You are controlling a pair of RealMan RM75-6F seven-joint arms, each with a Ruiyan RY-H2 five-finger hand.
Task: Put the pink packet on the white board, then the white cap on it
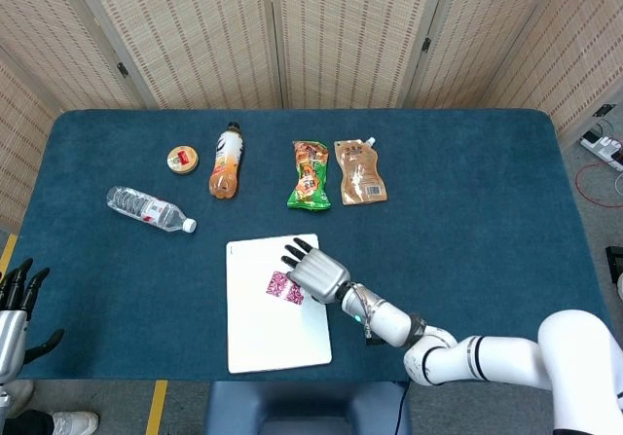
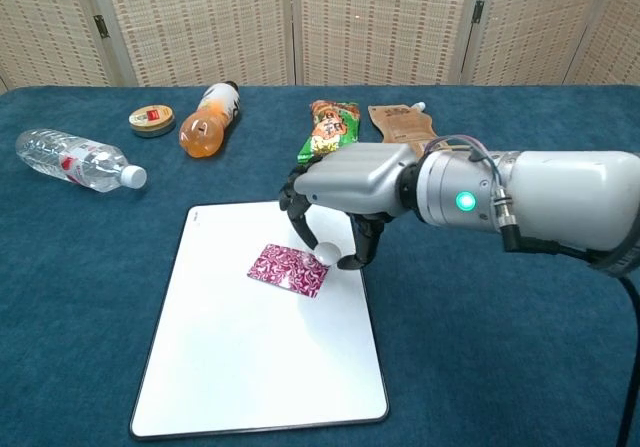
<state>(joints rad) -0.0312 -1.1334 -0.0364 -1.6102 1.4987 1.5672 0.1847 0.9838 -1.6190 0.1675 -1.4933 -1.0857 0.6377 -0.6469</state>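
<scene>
Half the job looks done already: the pink packet [image 2: 289, 269] lies flat on the white board [image 2: 240, 367], up toward its far right corner. So we reckon we're on step two. Our right hand [image 2: 335, 202] hangs over that corner with the white cap [image 2: 327, 254] pinched between thumb and a fingertip, other fingers held out clear of it, right at the packet's right end. Whether the cap touches the packet or sits just above it, we can't tell. Next move, as we see it, is to get the cap squarely over the packet, lower it and let go gently so it doesn't roll off onto the board. In the head view the hand covers the cap completely and part of the packet too, so only the chest view helps. Our left hand [image 1: 14, 308] is cut off at the table's near left corner, holding nothing, fingers apart. Labels on the snack bags at the far edge are too small to read.
</scene>
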